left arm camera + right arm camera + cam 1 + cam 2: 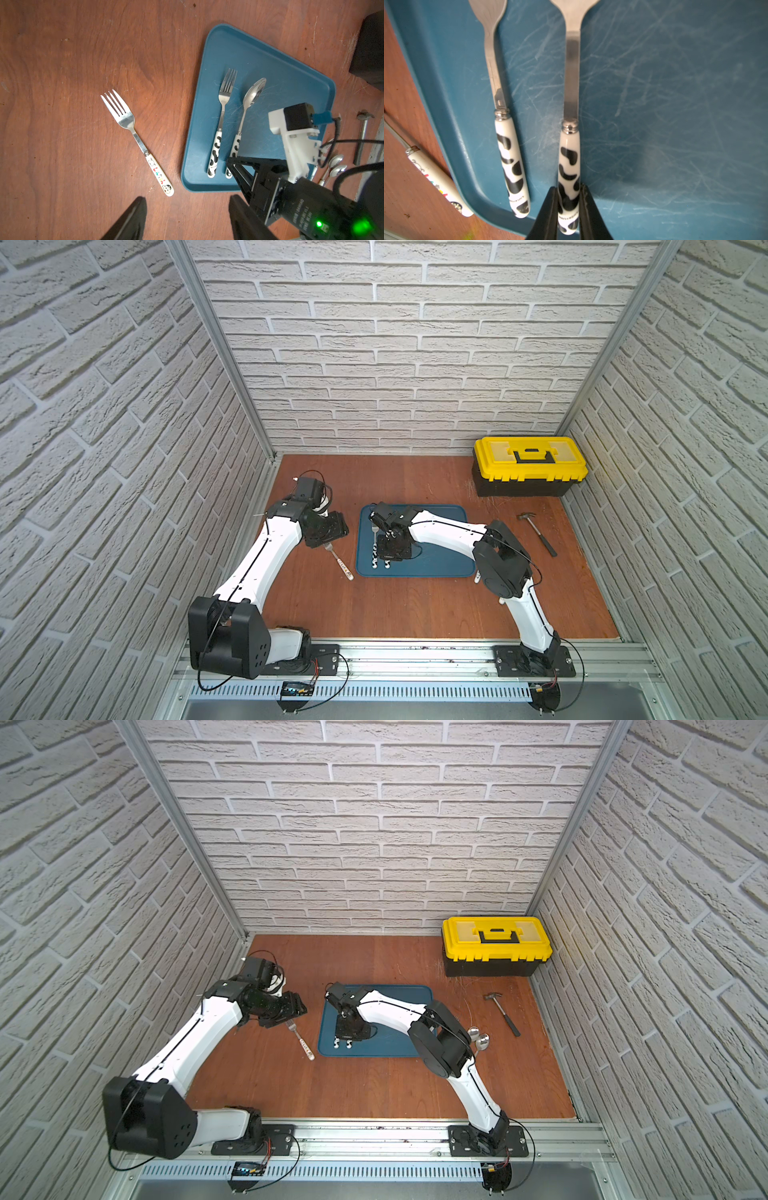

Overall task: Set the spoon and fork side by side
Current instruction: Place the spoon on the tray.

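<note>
The right gripper (568, 193) clamps the spoon (572, 72) handle to set it parallel beside the fork (491, 56) on the tray (675, 104); the left gripper (187, 199) hangs empty, jaws apart.

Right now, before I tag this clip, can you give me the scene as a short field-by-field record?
tray: blue, on wooden table
cow-pattern fork: lying in tray
cow-pattern spoon: in tray, parallel beside that fork, apart from it
right gripper: jaws shut on the spoon's handle end
left gripper: jaws open, empty, above the cartoon-handled fork
cartoon-handled fork: on table, outside tray, on its left-arm side
clutter: two loose spoons, hammer, yellow toolbox, all off tray
</note>
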Controlling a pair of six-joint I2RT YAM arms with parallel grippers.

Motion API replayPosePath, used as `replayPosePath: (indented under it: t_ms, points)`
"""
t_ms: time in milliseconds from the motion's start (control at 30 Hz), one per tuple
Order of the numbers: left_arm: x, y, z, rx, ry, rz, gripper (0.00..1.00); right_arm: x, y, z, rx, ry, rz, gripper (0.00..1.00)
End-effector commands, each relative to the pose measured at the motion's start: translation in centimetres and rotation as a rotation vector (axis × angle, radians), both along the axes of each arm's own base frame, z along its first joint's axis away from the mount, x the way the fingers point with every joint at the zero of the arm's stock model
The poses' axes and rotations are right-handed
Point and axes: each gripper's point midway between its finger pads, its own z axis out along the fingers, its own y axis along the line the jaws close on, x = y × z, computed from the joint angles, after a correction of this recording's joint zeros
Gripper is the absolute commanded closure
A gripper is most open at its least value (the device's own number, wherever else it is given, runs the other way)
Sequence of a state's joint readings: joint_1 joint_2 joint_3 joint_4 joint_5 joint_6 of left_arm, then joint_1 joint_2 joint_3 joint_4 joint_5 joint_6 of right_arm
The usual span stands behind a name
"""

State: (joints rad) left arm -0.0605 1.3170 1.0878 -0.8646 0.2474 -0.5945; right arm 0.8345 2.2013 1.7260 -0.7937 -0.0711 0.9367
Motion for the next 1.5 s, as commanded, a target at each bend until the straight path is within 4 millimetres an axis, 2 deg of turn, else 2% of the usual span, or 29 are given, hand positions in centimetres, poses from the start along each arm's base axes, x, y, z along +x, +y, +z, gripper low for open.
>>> replayPosePath:
  t_ms: [0,300,400,667,833,867,900,933,1000,1100,1200,1333,1467]
  points:
    - [-0.3,0.1,0.2,-0.002,-0.016,-0.01,0.32,-0.2,0.3,-0.4,-0.011,-0.001,-0.005,0.78]
    - [-0.4,0.1,0.1,-0.003,-0.014,-0.01,0.32,-0.4,0.4,-0.3,-0.006,0.001,-0.003,0.75]
    - [-0.4,0.1,0.0,-0.004,-0.011,-0.009,0.32,-0.4,0.6,0.1,0.003,-0.003,-0.001,0.71]
    - [-0.7,0.4,0.1,0.002,-0.002,0.024,0.3,-0.2,0.3,3.0,0.022,-0.062,0.014,0.62]
    - [-1.9,1.4,-0.8,0.035,0.043,0.107,0.29,-0.3,-1.3,5.8,0.001,-0.129,0.014,0.58]
    - [-2.3,1.6,-1.4,0.038,0.065,0.128,0.29,-0.2,-1.9,6.7,-0.004,-0.159,0.012,0.57]
    - [-2.7,1.5,-1.7,0.03,0.078,0.136,0.29,-0.1,-2.5,6.8,-0.026,-0.177,0.012,0.57]
    - [-3.0,1.4,-2.2,0.025,0.09,0.148,0.29,0.0,-3.4,9.0,-0.011,-0.228,0.005,0.57]
    - [-3.8,1.6,-2.9,0.027,0.124,0.187,0.3,0.1,-4.8,10.7,-0.019,-0.286,0.0,0.57]
    - [-5.0,1.8,-4.2,0.026,0.186,0.257,0.32,0.3,-8.7,12.1,-0.089,-0.349,-0.034,0.56]
    - [-5.8,1.3,-5.6,-0.017,0.238,0.315,0.32,0.3,-13.4,10.9,-0.116,-0.328,-0.105,0.56]
    - [-5.7,-0.1,-6.9,-0.037,0.277,0.296,0.33,-0.4,-19.4,8.9,-0.156,-0.282,-0.189,0.56]
    - [-6.2,-1.1,-8.2,0.029,0.337,0.236,0.33,-1.4,-23.1,7.6,-0.189,-0.267,-0.241,0.56]
